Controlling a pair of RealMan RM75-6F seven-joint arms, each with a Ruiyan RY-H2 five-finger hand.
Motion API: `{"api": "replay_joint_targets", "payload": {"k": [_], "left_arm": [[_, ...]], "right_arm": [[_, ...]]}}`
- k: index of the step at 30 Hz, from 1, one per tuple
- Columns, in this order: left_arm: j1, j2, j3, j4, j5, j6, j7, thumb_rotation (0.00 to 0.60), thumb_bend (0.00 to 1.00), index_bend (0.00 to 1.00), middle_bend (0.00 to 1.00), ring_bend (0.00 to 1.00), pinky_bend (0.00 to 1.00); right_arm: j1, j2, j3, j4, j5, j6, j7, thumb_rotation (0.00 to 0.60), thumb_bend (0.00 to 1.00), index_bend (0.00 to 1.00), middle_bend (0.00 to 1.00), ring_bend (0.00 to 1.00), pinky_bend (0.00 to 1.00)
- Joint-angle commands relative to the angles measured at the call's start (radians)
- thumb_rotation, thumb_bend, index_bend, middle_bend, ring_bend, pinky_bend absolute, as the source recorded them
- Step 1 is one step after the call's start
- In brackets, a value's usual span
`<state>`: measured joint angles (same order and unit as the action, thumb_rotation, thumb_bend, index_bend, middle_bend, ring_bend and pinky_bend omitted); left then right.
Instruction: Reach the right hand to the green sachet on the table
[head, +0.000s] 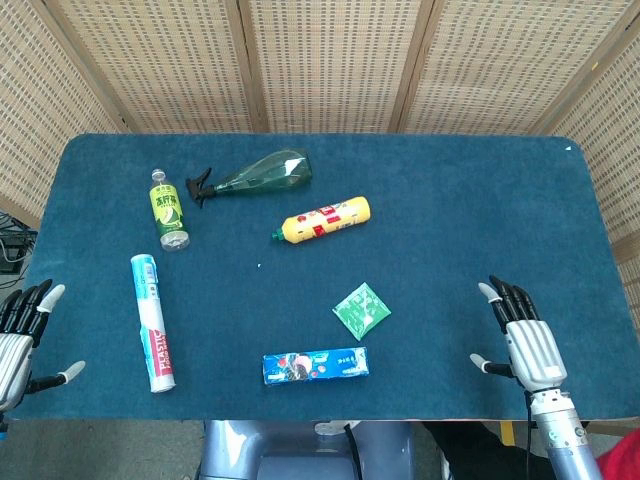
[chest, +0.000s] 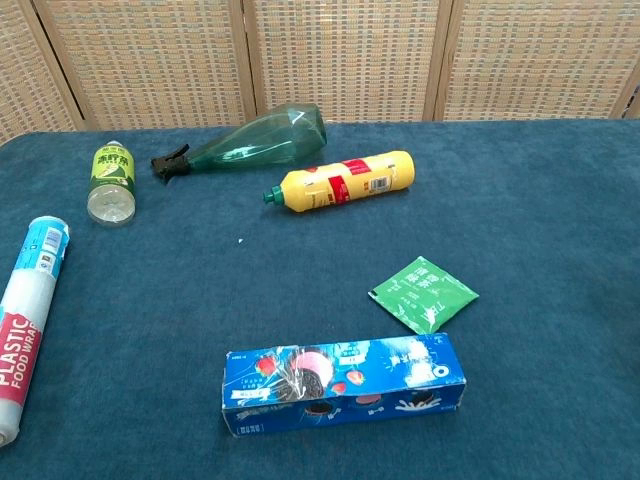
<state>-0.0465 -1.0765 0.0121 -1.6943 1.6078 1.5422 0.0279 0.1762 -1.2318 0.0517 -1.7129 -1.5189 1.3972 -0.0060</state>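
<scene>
Foil, we judge, makes the green sachet (head: 361, 310) light, thin and limp, lying flat on the blue surface (head: 470, 210) just at 1 o'clock of the biscuit box (head: 315, 365), so we would pinch a raised corner. Only the head view shows our right hand (head: 522, 335), empty with fingers apart, well off at the sachet's 3 o'clock; the chest view shows its print closer.
</scene>
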Motion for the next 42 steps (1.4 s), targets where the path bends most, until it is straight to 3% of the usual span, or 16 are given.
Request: {"api": "replay_joint_targets", "payload": {"k": [1, 35, 37, 40, 42], "left_arm": [[0.0, 0.0, 0.001, -0.001, 0.001, 0.0, 0.001, 0.559, 0.1, 0.0, 0.0, 0.0, 0.0], [0.003, 0.008, 0.001, -0.007, 0.005, 0.007, -0.003, 0.561, 0.1, 0.0, 0.0, 0.0, 0.0], [0.003, 0.006, -0.001, -0.006, 0.003, 0.008, -0.004, 0.56, 0.1, 0.0, 0.0, 0.0, 0.0], [0.002, 0.004, -0.001, -0.005, 0.003, 0.006, -0.002, 0.558, 0.1, 0.0, 0.0, 0.0, 0.0], [0.002, 0.004, -0.002, -0.006, 0.003, 0.007, 0.0, 0.558, 0.1, 0.0, 0.0, 0.0, 0.0]], "right_arm": [[0.0, -0.001, 0.0, 0.001, 0.001, -0.002, 0.0, 0.6, 0.27, 0.0, 0.0, 0.0, 0.05], [0.01, -0.003, 0.004, -0.009, -0.009, -0.007, 0.005, 0.6, 0.27, 0.0, 0.0, 0.01, 0.08], [0.017, -0.016, 0.022, -0.01, -0.007, 0.002, -0.015, 0.6, 0.27, 0.0, 0.07, 0.1, 0.21], [0.055, -0.036, 0.058, -0.006, -0.01, -0.012, -0.061, 0.6, 0.27, 0.0, 0.31, 0.41, 0.46], [0.097, -0.044, 0.092, -0.016, 0.013, -0.053, -0.113, 0.6, 0.28, 0.0, 0.46, 0.58, 0.55]]}}
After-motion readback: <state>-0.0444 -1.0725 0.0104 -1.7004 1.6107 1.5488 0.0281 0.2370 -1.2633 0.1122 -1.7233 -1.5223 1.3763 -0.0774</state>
